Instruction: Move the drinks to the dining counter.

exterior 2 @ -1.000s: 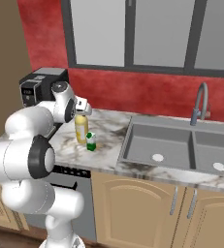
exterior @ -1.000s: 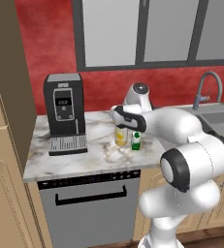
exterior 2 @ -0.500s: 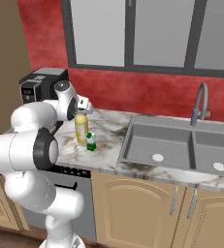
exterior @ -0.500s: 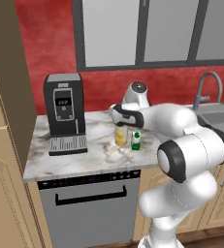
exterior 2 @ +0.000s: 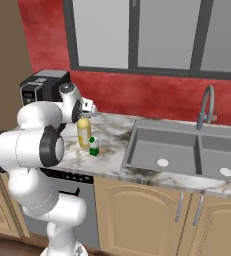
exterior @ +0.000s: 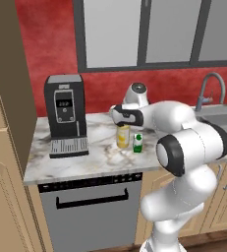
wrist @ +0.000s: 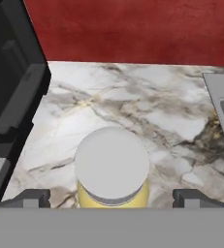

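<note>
**A:** Left base view first. Where was your yellow bottle (exterior: 123, 136)?

**B:** It stood on the marble worktop (exterior: 70, 160), right of the coffee machine (exterior: 64, 115), with the green-and-white carton (exterior: 138, 143) just beside it on its right. Your gripper (exterior: 121, 117) hung directly above the bottle's cap, so the bottle lay straight below the tool.

**A:** And from the right base view?

**B:** Same story from the other side: yellow bottle (exterior 2: 84, 132) upright, the carton (exterior 2: 93, 146) just in front of it toward the counter edge, the gripper (exterior 2: 88, 111) over the top. The sink (exterior 2: 187, 155) sat well apart to the right.

**A:** Hand view: how did the fingers stand?

**B:** You looked down on the round white cap (wrist: 112, 163), centred between the two fingertips (wrist: 30, 197), one either side, both clear of it. So your gripper (wrist: 111, 197) was spread wide, holding nothing.

**A:** Long axis?

**B:** Vertical, cap pointing up at the hand. I'd judge a straight descent was what the grasp needed, minding the carton close by.
</note>
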Motion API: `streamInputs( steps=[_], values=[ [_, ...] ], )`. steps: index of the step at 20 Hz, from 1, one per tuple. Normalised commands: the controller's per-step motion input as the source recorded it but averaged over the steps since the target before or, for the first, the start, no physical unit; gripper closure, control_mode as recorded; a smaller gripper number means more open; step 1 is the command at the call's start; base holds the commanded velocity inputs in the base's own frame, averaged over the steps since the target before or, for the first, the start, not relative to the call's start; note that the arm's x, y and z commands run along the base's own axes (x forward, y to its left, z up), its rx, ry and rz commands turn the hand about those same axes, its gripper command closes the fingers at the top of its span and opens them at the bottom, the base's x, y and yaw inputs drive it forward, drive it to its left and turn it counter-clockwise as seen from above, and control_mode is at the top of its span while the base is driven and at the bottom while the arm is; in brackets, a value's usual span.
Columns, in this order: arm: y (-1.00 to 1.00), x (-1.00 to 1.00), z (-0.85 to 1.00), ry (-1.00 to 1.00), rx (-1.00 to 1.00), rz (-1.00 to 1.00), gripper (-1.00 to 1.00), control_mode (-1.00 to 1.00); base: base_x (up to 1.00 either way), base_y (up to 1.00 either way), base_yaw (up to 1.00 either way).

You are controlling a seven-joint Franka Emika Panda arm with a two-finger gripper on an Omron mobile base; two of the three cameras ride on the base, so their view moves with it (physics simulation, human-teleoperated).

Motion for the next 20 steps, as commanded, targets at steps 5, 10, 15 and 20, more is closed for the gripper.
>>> streamInputs(
  steps=[5,10,15,20],
  values=[
    [0.0,0.17,-0.07,0.01,0.0,0.0,-1.0,-1.0,0.0,0.0,0.0],
    [0.0,0.17,-0.07,0.01,0.0,0.0,-1.0,-1.0,0.0,0.0,0.0],
    [0.02,0.11,-0.08,0.01,0.0,0.0,-1.0,-1.0,0.0,0.0,0.0],
    [0.0,0.04,-0.06,0.0,0.0,0.0,-1.0,-1.0,0.0,0.0,0.0]
  ],
)
